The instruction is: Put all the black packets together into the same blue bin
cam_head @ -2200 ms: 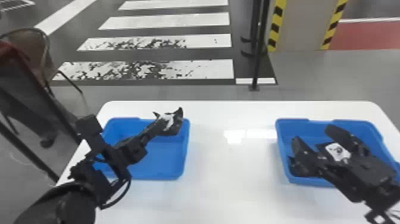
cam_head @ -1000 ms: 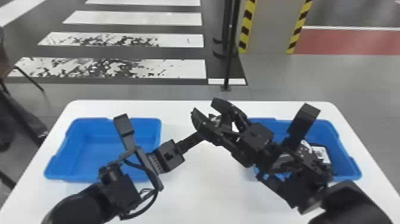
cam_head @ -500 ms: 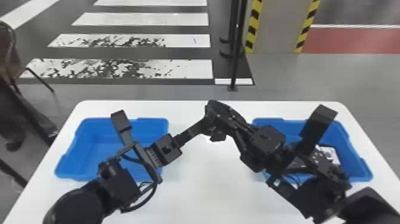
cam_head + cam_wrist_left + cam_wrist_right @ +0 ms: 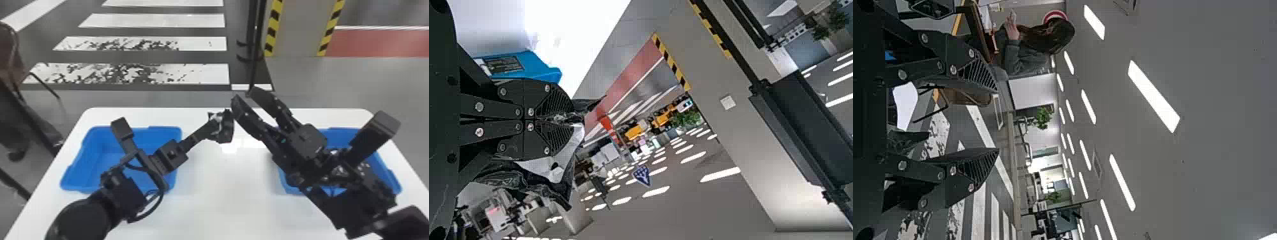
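Observation:
Over the middle of the table, my left gripper (image 4: pixel 209 127) is shut on a black packet (image 4: pixel 220 123) with pale patches. In the left wrist view, the closed gripper (image 4: pixel 571 119) has the crumpled packet (image 4: pixel 536 181) bunched around its fingertips. My right gripper (image 4: pixel 244 95) stands open just beyond and to the right of that packet; in the right wrist view the gripper (image 4: pixel 997 120) has its two fingers partly apart. Under the right arm, the right blue bin (image 4: pixel 383 169) holds black-and-silver packets (image 4: pixel 339 170), partly hidden by the arm. The left blue bin (image 4: pixel 92 159) lies beneath the left arm.
Both bins stand on a white table (image 4: pixel 223 198), one at each side. The two grippers are close together near its far edge. Past that edge a dark pole (image 4: pixel 254 57) rises from the floor.
My left gripper came from above the left bin to mid-table, keeping the packet. My right gripper left the right bin, met the packet there, and is now close beside it, fingers partly open.

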